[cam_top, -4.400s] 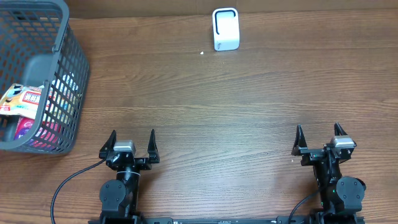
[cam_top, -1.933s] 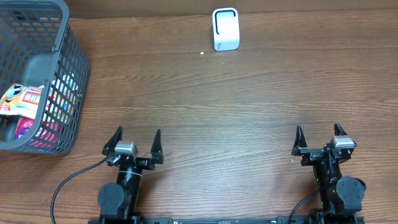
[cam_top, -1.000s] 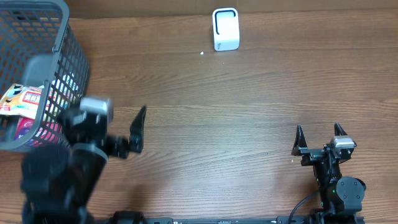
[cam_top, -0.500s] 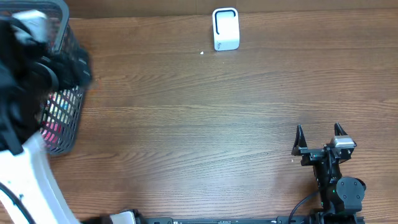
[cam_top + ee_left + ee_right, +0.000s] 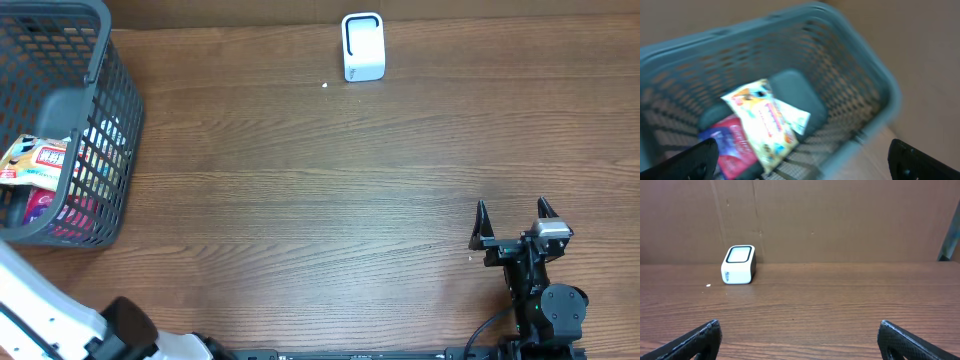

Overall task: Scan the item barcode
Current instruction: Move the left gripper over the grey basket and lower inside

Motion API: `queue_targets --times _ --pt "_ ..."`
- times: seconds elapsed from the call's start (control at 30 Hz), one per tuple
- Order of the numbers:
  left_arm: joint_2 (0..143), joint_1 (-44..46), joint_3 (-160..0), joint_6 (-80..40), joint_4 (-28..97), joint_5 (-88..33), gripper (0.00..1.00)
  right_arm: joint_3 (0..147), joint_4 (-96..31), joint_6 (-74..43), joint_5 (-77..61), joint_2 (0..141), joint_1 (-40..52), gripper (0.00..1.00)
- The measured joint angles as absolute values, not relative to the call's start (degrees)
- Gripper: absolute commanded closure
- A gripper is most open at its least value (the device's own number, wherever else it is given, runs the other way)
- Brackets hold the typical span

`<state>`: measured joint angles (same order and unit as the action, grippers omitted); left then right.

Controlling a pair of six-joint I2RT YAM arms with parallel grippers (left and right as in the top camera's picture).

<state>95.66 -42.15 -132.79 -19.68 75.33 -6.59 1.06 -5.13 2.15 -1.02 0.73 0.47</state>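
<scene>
The item, a yellow-and-white snack packet (image 5: pixel 762 122), lies in the grey basket (image 5: pixel 875 85) on top of a red-and-purple packet (image 5: pixel 730 147). In the blurred left wrist view my left gripper (image 5: pixel 801 145) hangs above the basket's open top, open, with nothing between its fingers. Overhead shows the same packet (image 5: pixel 35 160) lying inside the basket, and only a white link of the left arm (image 5: pixel 40 310). The white barcode scanner (image 5: pixel 363 46) stands at the table's far edge. My right gripper (image 5: pixel 513 222) rests open and empty at the front right, facing the scanner (image 5: pixel 739 264).
A brown cardboard wall (image 5: pixel 840 220) closes off the far side of the wooden table (image 5: pixel 330 190). The basket fills the left end of the table. A small white speck (image 5: pixel 325 85) lies left of the scanner.
The left arm has swung up from the table's front and left over the basket, leaving the overhead view except for a white link. The right arm has not moved.
</scene>
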Motion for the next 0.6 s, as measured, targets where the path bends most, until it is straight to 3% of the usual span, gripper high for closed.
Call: queue_targets --times 0.17,0.6 --pt "99.7 -47.7 -132.8 -21.6 75.3 -6.4 0.00 1.1 -5.2 2.2 -1.0 0.7 0.5 0.00" --pt "113.3 -47.4 -132.9 -26.0 74.8 -5.6 0.00 1.1 -5.1 2.2 -1.0 0.7 0.5 0.00"
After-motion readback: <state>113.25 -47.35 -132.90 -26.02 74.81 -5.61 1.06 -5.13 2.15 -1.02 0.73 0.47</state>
